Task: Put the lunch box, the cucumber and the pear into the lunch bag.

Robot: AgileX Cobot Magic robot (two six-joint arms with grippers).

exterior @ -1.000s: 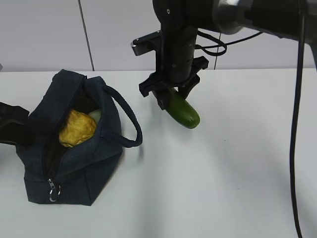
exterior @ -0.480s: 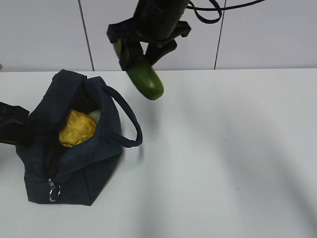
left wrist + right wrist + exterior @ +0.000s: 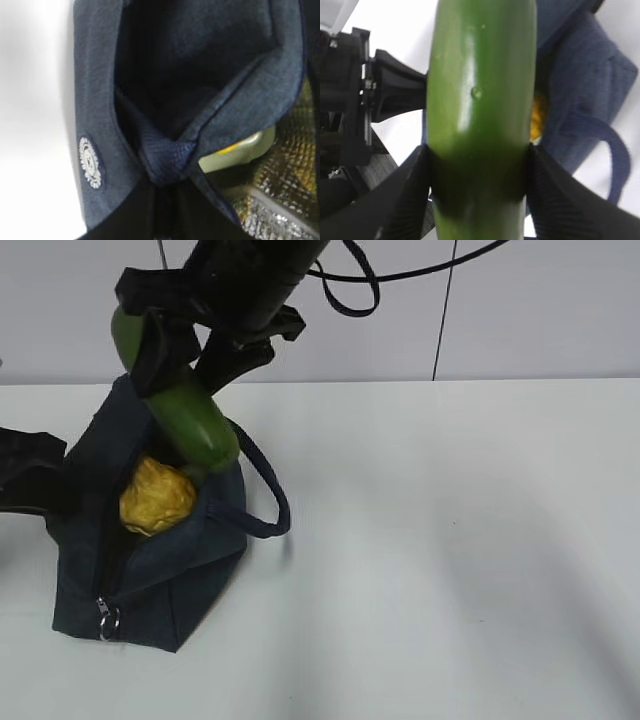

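Observation:
The navy lunch bag (image 3: 150, 560) stands open at the table's left. Inside it lies the yellow pear (image 3: 157, 498), also visible in the right wrist view (image 3: 536, 117). The lunch box's pale green lid (image 3: 240, 150) shows in the bag against the silver lining. My right gripper (image 3: 477, 160) is shut on the dark green cucumber (image 3: 185, 410), which hangs tilted with its lower end just over the bag's mouth beside the pear. My left gripper (image 3: 167, 192) is shut on a fold of the bag's rim (image 3: 165, 160) at the bag's left end (image 3: 35, 480).
The bag's loop handle (image 3: 265, 500) sticks out to the right of the opening. A silver zipper ring (image 3: 108, 620) hangs at the bag's near end. White tabletop (image 3: 450, 570) stretches to the right; a tiled wall stands behind.
My right gripper has carried the cucumber up and left, from over the middle of the table to above the bag's mouth. The left gripper keeps its hold; the bag has shifted slightly.

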